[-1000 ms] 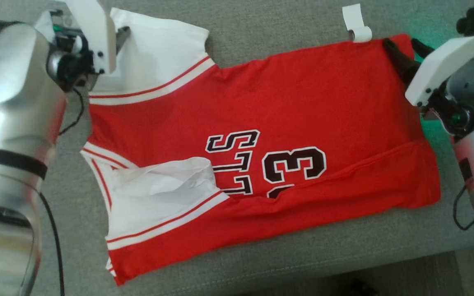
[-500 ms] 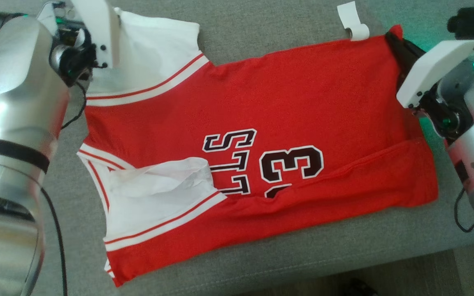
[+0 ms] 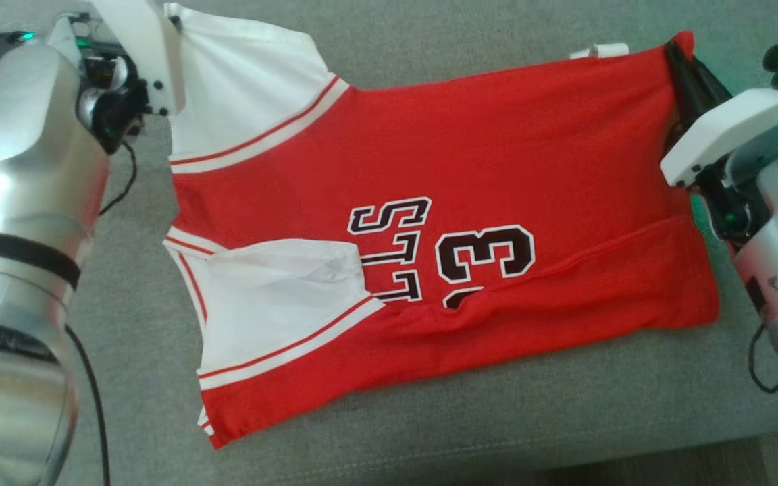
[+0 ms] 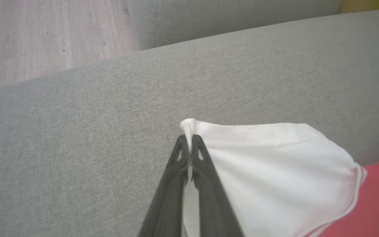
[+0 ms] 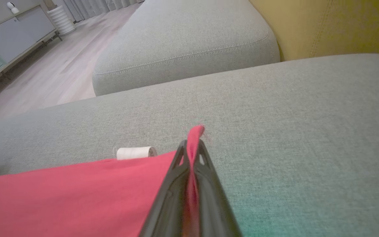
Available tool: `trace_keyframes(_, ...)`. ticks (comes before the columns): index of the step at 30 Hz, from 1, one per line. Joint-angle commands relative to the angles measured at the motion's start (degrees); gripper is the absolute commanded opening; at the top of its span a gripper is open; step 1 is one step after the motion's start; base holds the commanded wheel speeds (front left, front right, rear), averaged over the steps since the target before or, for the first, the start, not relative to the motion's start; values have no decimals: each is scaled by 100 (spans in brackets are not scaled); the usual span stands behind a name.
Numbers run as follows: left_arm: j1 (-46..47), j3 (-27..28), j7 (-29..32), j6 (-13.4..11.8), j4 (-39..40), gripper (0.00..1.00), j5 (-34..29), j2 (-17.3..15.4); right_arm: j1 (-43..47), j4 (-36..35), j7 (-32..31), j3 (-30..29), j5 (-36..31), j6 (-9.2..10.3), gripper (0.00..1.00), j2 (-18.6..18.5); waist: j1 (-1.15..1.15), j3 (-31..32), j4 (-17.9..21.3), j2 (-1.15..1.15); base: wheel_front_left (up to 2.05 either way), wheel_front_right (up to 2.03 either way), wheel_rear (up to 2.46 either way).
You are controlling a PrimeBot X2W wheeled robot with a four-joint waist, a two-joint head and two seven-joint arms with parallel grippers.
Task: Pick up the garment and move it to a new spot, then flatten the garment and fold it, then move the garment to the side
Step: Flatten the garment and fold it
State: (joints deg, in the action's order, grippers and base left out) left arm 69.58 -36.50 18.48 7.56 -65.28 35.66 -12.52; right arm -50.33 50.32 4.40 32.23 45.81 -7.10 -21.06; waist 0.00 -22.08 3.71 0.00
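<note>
The garment (image 3: 470,155) is a red jersey with white sleeves and dark lettering, spread on the grey sofa seat (image 3: 429,418), its lower edge folded up. My left gripper (image 4: 188,142) is shut on the corner of the far white sleeve (image 4: 262,164), at the head view's top left (image 3: 171,20). My right gripper (image 5: 191,148) is shut on the red hem corner (image 5: 196,131), at the head view's upper right (image 3: 674,50). Both corners are lifted slightly off the cushion.
A small white tag roll (image 5: 135,152) lies at the garment's far edge (image 3: 598,50). A second grey cushion (image 5: 183,39), a yellow cushion (image 5: 334,23) and wood floor (image 5: 44,75) lie beyond. The seat's front edge runs along the head view's bottom.
Both grippers have shut, the left on the white sleeve corner and the right on the red hem corner. The garment's far edge has lifted and pulled taut, and the head view has shifted.
</note>
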Motion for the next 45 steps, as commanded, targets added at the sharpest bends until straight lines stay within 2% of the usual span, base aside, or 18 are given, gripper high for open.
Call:
trace_keyframes(1,241,81,-51,-13,125,0,61,-218,-81,-83,85,78,18,-39,0,-96,0,150,-72,0,0,0,0)
trace_keyframes(4,24,-73,-11,-10,344,0,256,-172,65,-45,142,266,87,-39,0,-179,0,409,-149,0,0,0,0)
trace_keyframes(8,-319,-312,141,-9,845,0,652,-306,276,-11,202,483,215,-39,0,-356,0,712,-234,0,0,0,0)
trace_keyframes(16,-1072,-873,691,-9,2105,0,1459,-979,684,118,245,958,460,-39,0,-563,0,1226,-399,0,0,0,0)
trace_keyframes(22,-1490,-1198,1330,-8,3085,0,2022,-1491,801,240,267,1329,556,-39,0,-715,0,1446,-544,0,0,0,0)
trace_keyframes(30,-2046,-1580,2180,-8,4045,0,2506,-1909,961,245,-278,1931,819,-39,0,-1046,0,1621,-681,0,0,0,0)
trace_keyframes(36,-2400,-1690,2382,-66,4407,0,2667,-2032,1068,104,-868,2358,1068,-39,0,-1248,0,1707,-686,0,0,0,0)
trace_keyframes(41,-2565,-1712,2478,-80,4550,0,2813,-2058,1010,165,-899,2548,1074,-39,3,-1336,0,1738,-660,0,0,0,0)
trace_keyframes(42,-2599,-1712,2481,-89,4573,0,2835,-2062,1007,185,-905,2582,1094,-39,7,-1332,0,1749,-652,0,0,0,0)
trace_keyframes(44,-2722,-1767,2542,-89,4603,0,2911,-2044,1011,287,-976,2688,1162,-39,100,-1307,0,1771,-639,0,0,0,0)
trace_keyframes(45,-2759,-1792,2545,-86,4612,7,2916,-2037,1005,311,-979,2727,1178,-39,100,-1293,0,1783,-633,0,0,0,0)
